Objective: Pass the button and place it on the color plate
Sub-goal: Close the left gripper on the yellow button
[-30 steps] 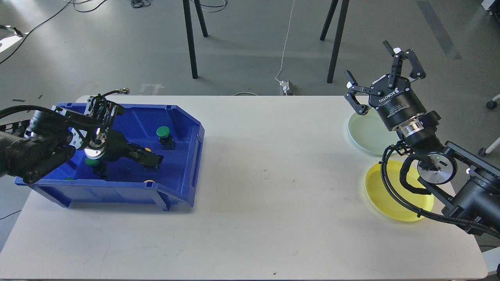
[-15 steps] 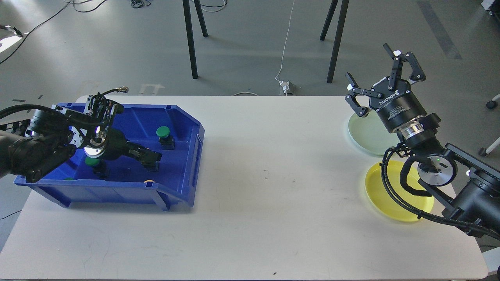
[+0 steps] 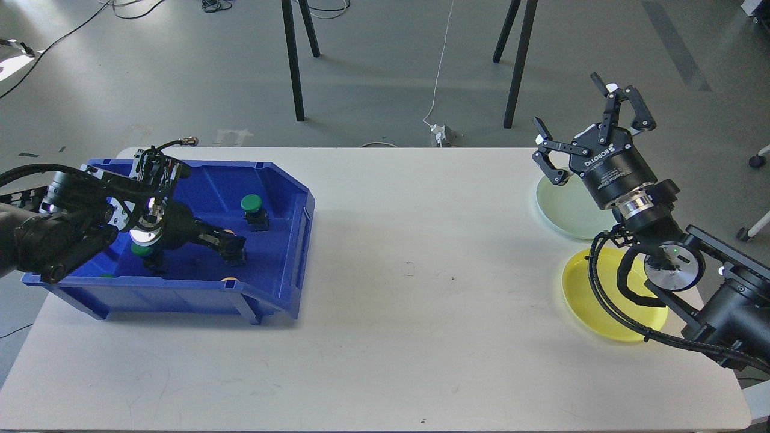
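A blue bin (image 3: 289,198) stands at the table's left and holds several push buttons. One green-capped button (image 3: 251,204) on a black base stands at the back right of the bin. Another green button (image 3: 142,250) lies under my left arm, and a yellow cap (image 3: 229,279) shows by the front wall. My left gripper (image 3: 232,248) is low inside the bin, dark, next to a small orange cap (image 3: 228,231); its fingers cannot be told apart. My right gripper (image 3: 570,108) is open and empty, raised above the pale green plate (image 3: 565,210). A yellow plate (image 3: 592,300) lies nearer.
The white table (image 3: 409,300) runs between the bin and the plates. My right arm and its cables cross over the yellow plate. Black stand legs (image 3: 293,66) stand on the floor behind the table.
My left gripper has drawn back a little to the left inside the bin. My right gripper has shifted slightly right and down, still open.
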Robot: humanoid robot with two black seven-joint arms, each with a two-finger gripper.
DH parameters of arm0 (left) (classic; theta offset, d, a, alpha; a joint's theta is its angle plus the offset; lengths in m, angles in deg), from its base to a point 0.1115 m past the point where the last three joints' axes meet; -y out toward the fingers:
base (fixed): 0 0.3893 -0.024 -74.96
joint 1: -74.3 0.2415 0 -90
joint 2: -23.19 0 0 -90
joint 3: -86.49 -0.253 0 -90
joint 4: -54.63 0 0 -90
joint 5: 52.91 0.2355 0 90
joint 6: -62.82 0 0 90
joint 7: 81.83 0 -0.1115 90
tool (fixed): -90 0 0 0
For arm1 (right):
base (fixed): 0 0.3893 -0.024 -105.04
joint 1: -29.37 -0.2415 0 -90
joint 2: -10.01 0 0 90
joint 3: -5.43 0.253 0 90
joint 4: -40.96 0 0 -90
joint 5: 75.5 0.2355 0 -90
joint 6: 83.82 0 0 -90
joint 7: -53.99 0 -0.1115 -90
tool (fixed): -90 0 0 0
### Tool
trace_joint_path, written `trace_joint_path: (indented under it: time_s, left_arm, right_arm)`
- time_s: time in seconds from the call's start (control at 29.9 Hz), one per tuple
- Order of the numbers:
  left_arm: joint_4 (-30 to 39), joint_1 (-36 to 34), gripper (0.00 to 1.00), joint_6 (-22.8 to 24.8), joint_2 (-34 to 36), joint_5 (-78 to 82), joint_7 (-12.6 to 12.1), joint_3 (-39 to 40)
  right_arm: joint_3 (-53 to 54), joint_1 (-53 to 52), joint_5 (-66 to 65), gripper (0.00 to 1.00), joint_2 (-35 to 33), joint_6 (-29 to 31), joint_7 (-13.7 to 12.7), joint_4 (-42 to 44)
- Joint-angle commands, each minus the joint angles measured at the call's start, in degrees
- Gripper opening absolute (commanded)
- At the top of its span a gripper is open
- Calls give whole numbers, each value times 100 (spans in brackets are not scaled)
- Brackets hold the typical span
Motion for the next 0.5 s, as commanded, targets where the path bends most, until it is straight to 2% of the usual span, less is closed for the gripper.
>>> trace_joint_path:
  time_s: [0.0,0.07,0.2,0.23,0.47]
  left_arm:
    - [1,40,48,0,8,0,0,0]
    - [1,58,40,0,8,0,0,9]
    - [1,58,11,0,8,0,0,0]
    - [1,58,8,0,8,0,0,0]
    - [9,32,8,0,8,-9,0,35]
  right_arm:
    - [-1,2,1,99,0,0,0,0]
    - [-1,28,1,99,0,0,0,9]
    - [-1,46,1,99,0,0,0,9]
    - [-1,46,1,99,0,0,0,9]
    - [8,72,1,99,0,0,9,0]
